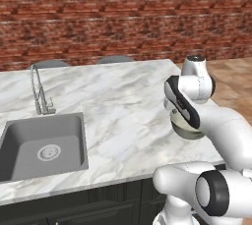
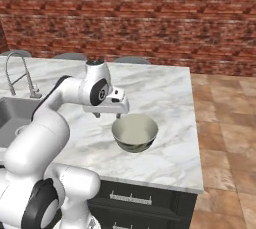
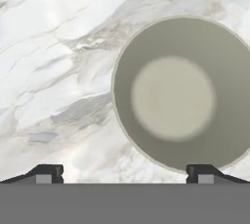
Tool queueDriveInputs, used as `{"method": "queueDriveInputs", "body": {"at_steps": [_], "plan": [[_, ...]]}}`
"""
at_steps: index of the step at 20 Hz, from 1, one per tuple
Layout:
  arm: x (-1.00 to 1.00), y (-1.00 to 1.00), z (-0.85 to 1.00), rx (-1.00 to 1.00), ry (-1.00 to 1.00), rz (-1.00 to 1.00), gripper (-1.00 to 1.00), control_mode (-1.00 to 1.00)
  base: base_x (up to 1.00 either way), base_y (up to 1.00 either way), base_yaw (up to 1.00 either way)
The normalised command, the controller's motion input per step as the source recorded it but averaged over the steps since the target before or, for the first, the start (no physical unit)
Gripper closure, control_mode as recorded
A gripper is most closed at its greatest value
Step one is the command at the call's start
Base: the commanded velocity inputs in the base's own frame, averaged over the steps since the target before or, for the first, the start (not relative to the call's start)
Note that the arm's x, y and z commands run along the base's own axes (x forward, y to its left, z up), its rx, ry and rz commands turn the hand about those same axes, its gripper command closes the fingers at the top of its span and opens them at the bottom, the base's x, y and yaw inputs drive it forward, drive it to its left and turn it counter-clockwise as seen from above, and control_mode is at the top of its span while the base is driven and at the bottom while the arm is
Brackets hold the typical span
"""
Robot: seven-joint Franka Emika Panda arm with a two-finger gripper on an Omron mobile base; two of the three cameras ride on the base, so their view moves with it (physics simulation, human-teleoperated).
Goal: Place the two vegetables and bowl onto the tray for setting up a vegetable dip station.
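Note:
The bowl (image 2: 135, 133), round and deep with a grey metallic outside and a pale cream inside, stands upright on the marble counter near its right end. It is also seen from above (image 3: 183, 96) and partly behind my arm (image 1: 186, 131). My gripper (image 2: 108, 115) hangs open well above the counter, beside the bowl's left rim. From the hand camera the gripper (image 3: 125, 174) is spread wide, with one fingertip (image 3: 202, 173) over the bowl's rim and nothing between the fingers. The two vegetables and the tray are out of view.
A grey sink (image 1: 44, 148) with a curved faucet (image 1: 39, 94) is set into the counter's left part. The counter's right edge (image 2: 196, 123) drops to a tiled floor. Chair backs (image 2: 131, 60) stand behind the counter before a brick wall.

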Motion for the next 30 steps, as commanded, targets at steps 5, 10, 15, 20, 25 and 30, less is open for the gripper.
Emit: {"method": "queueDriveInputs", "body": {"at_steps": [5,10,15,20,25,30], "plan": [[0.26,0.03,-0.38,0.0,0.01,0.06,-1.0,-1.0,0.0,0.0,0.0],[0.31,0.0,-0.3,0.0,-0.02,0.05,-1.0,-1.0,0.0,0.0,0.0],[0.23,0.01,-0.35,0.0,-0.04,0.05,-1.0,-1.0,0.0,0.0,0.0],[0.1,0.0,-0.26,0.0,-0.03,0.01,-1.0,-1.0,0.0,0.0,0.0],[0.0,0.0,-0.28,-0.04,-0.02,0.0,-1.0,-1.0,0.0,0.0,0.0],[0.0,0.0,-0.32,-0.04,-0.01,0.0,-1.0,-1.0,0.0,0.0,0.0]]}}
